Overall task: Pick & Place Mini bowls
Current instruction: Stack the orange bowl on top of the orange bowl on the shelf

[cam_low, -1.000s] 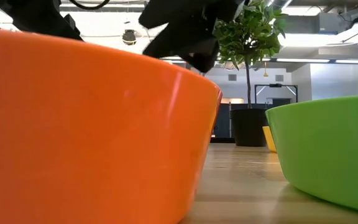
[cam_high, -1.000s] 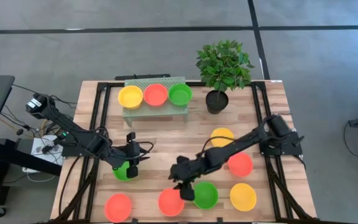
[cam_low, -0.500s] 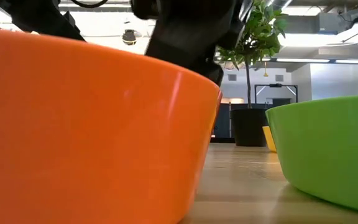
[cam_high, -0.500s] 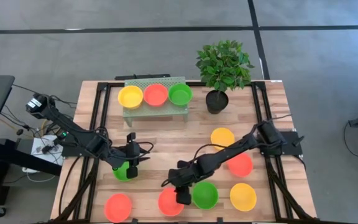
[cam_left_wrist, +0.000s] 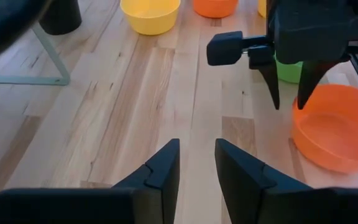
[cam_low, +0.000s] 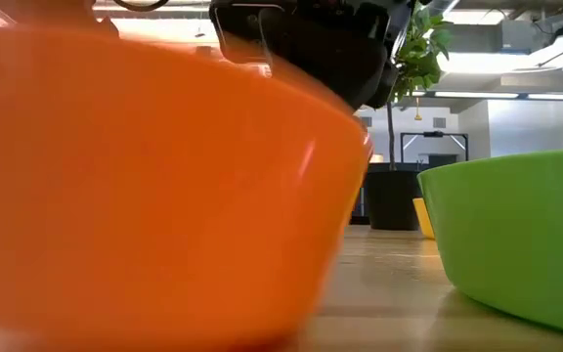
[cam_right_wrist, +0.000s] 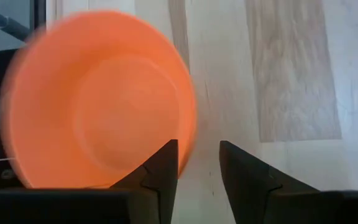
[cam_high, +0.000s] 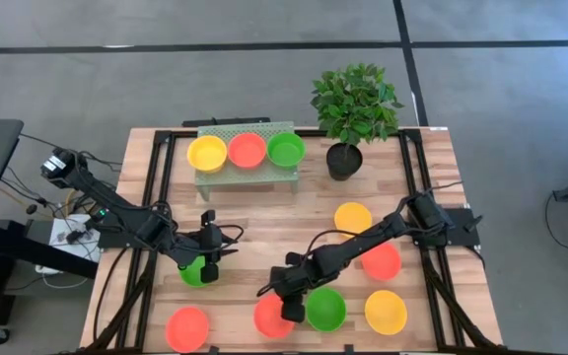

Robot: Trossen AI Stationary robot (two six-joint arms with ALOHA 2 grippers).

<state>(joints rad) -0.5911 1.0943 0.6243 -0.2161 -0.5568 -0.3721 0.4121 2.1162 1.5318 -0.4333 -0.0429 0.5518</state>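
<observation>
My right gripper (cam_high: 290, 310) points steeply down at the right rim of a red-orange mini bowl (cam_high: 270, 318) near the table's front edge. It is open, one finger inside the bowl (cam_right_wrist: 98, 106) and one outside. My left gripper (cam_high: 208, 253) hangs open above the table at the left, nothing between its fingers (cam_left_wrist: 197, 163), beside a green mini bowl (cam_high: 194, 272) that rests on the table. Yellow (cam_high: 206, 152), red (cam_high: 247, 150) and green (cam_high: 286, 149) mini bowls sit on the pale green rack (cam_high: 246, 176). My right gripper straddles the red-orange bowl's rim (cam_right_wrist: 190, 134) on the side toward the green bowl, one finger (cam_right_wrist: 161, 167) inside and one (cam_right_wrist: 241, 168) outside, coming from above and slanting down. The bowl shows blurred and shifted; which finger touches it I cannot tell. Its base is on the table.
Close to the right of the red-orange bowl stands a green bowl (cam_high: 325, 309), then a yellow one (cam_high: 386, 312). A red bowl (cam_high: 382, 261) and a yellow bowl (cam_high: 352, 217) lie under the right arm. Another red bowl (cam_high: 187, 328) is front left. A potted plant (cam_high: 344, 160) stands at the back, just right of the rack.
My right gripper has come down and a little toward the table's near edge, tipping steeper, until its fingers stand over the red-orange bowl's rim. In the low view that bowl has shifted slightly and shows blurred.
</observation>
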